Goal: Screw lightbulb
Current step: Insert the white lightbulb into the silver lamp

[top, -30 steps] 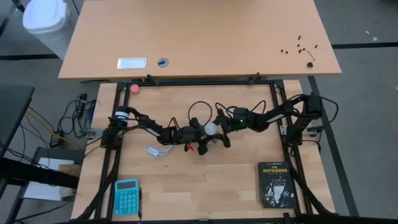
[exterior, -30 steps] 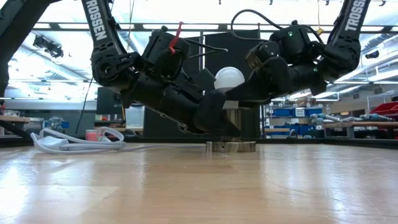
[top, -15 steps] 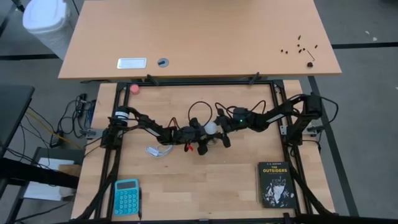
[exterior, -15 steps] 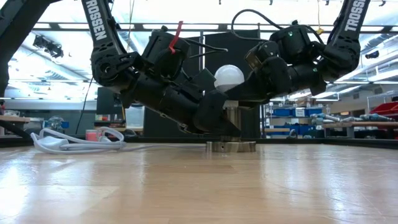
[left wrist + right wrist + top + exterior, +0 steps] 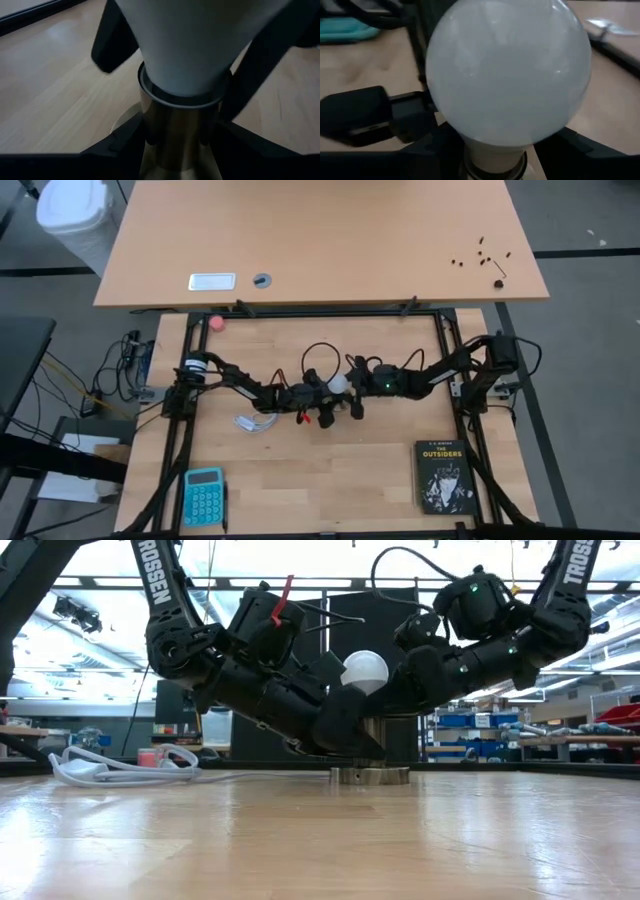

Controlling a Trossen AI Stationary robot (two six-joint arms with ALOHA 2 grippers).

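Observation:
The white lightbulb stands upright in a metallic socket at the table's middle, its globe filling the right wrist view. My left gripper comes in from the table's left, low, and is shut on the socket's stem. My right gripper comes in from the right, a little higher, and is shut on the bulb below its globe. In the high view both grippers meet at the bulb. My left gripper pinches the socket's upright metallic stem between its two fingers, just under the bulb's neck. The fingers slant slightly down from the table's left. The socket's base rests on the table. My right gripper holds the bulb's tapering neck between its two fingers, below the globe. The fingers slant slightly down from the table's right. The bulb stands upright with its base in the socket.
A coiled white cord lies left of the socket. A black book lies near right, a blue calculator near left, a pink ball far left. The near middle of the table is bare wood.
My right gripper has swung at the wrist about the bulb, its hand shifting slightly toward the table's near and left side. The bulb and the socket stay upright in place.

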